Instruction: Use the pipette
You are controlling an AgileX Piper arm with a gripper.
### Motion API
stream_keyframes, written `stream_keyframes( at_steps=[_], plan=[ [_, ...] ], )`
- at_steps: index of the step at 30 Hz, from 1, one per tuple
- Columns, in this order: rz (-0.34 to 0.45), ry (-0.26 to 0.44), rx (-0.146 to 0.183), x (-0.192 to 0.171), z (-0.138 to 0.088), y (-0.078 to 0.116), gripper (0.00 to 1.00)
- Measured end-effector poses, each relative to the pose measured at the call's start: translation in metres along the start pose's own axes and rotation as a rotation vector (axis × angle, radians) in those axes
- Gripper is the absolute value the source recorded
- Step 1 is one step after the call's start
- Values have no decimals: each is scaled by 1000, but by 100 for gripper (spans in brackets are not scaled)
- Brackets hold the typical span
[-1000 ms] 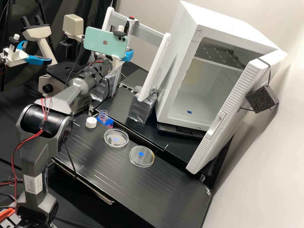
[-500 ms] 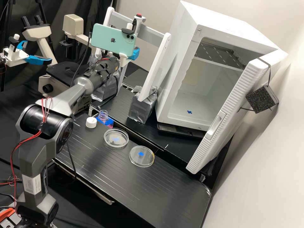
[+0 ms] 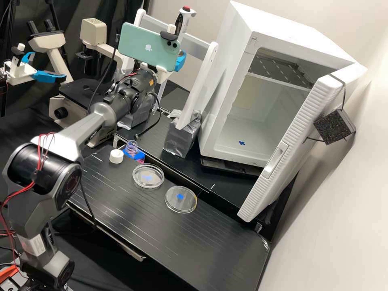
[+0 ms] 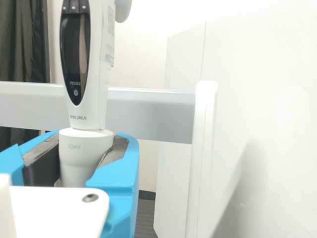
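In the high view the gripper (image 3: 180, 61) is behind the green phone mounted on the wrist, in front of the rack, with a blue finger showing. The white pipette (image 3: 186, 18) with its red top rises upright beside it. Seen from the wrist, the gripper (image 4: 85, 151) is shut on the pipette (image 4: 99, 94), one blue finger on each side of its lower collar; the tip is hidden. On the bench are an open bottle of pink liquid (image 3: 132, 148), its white cap (image 3: 116, 156) and two clear dishes (image 3: 148, 176), (image 3: 180, 199).
The rack's grey crossbar (image 4: 148, 114) and white upright (image 4: 200, 148) stand close behind and beside the pipette. To the right is a white incubator (image 3: 238, 48) with its door (image 3: 283, 153) open. A microscope (image 3: 72, 97) stands behind the arm at the left.
The gripper and pipette have moved rightward in the high view, and the pipette's red top stands higher. The arm's elbow has shifted left. Bottle, cap and dishes have stayed put.
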Motion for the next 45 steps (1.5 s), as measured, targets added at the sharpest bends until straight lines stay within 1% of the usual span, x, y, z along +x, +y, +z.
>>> stream_keyframes(
  at_steps=[2, 4, 5, 7, 10, 11, 13, 16, 21, 22, 23, 24, 25, 26, 27, 29, 31, 34, 39, 41, 45],
  plan=[
    [10, 16, 18, -9, -1, 1, 0],
    [17, 31, 24, -20, 0, 0, 0],
    [21, 36, 32, -23, 0, -1, 0],
    [33, 51, 61, -32, 0, 0, 0],
    [48, 66, 86, -43, 3, -3, 0],
    [56, 74, 93, -47, 3, -3, 0],
    [69, 86, 91, -56, 6, -6, 0],
    [84, 99, 85, -69, 13, -14, 0],
    [87, 124, 48, -86, 15, -30, 0],
    [90, 129, 37, -89, 15, -34, 0],
    [91, 134, 19, -92, 15, -40, 0],
    [96, 134, 19, -93, 16, -42, 0],
    [99, 137, 10, -95, 16, -46, 0],
    [111, 136, 13, -97, 16, -48, 0],
    [113, 135, 4, -98, 17, -52, 0],
    [113, 132, -3, -99, 18, -57, 0],
    [117, 131, -20, -97, 19, -61, 0],
    [108, 109, -39, -92, 24, -70, 0],
    [100, 69, -44, -87, 35, -80, 0],
    [88, 53, -41, -85, 39, -85, 0],
    [64, 28, -46, -83, 47, -93, 0]
  ],
)
